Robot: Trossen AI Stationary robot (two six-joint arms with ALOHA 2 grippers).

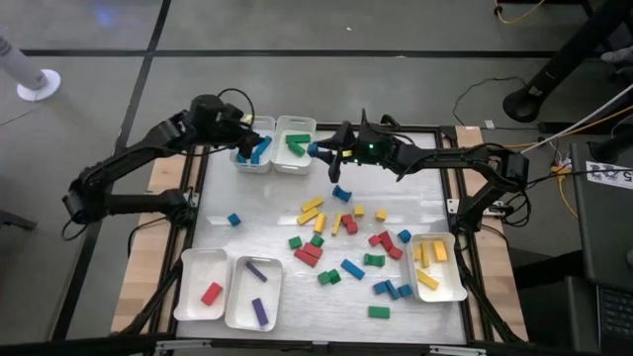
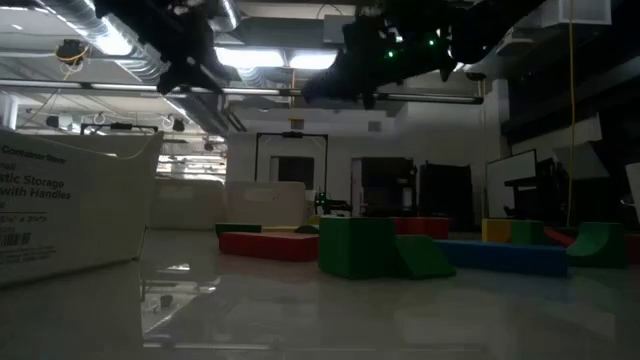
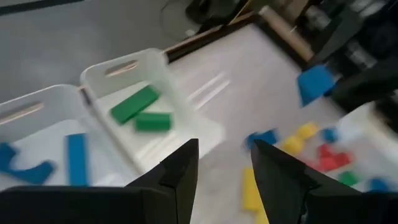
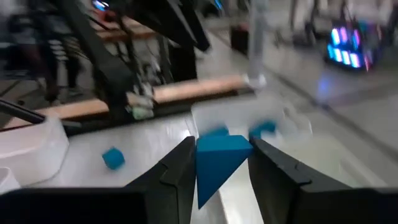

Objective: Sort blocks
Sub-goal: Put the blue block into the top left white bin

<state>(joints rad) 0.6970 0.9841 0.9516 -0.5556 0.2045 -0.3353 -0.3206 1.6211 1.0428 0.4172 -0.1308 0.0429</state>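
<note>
Blue plastic is seen clamped between the fingers of the right gripper: a blue wedge block is carried high over the upper middle of the table in the high view, just right of the green tray and short of the blue tray, where blue pieces already lie. The left gripper is held above those two trays at upper left of the high view, its fingers parted with nothing between them. Most of the blocks are scattered across the centre and lower right of the table, with a single blue cube lying apart at left centre; a yellow tray is seen at lower right, a red tray and a purple tray at lower left. The step in hand is judged to be a handover of the wedge to the left gripper. It would be done best if the wedge were held steady, the empty left gripper brought to it, and the grip let go only once the left fingers have closed on the wedge, so that a fall is avoided.
</note>
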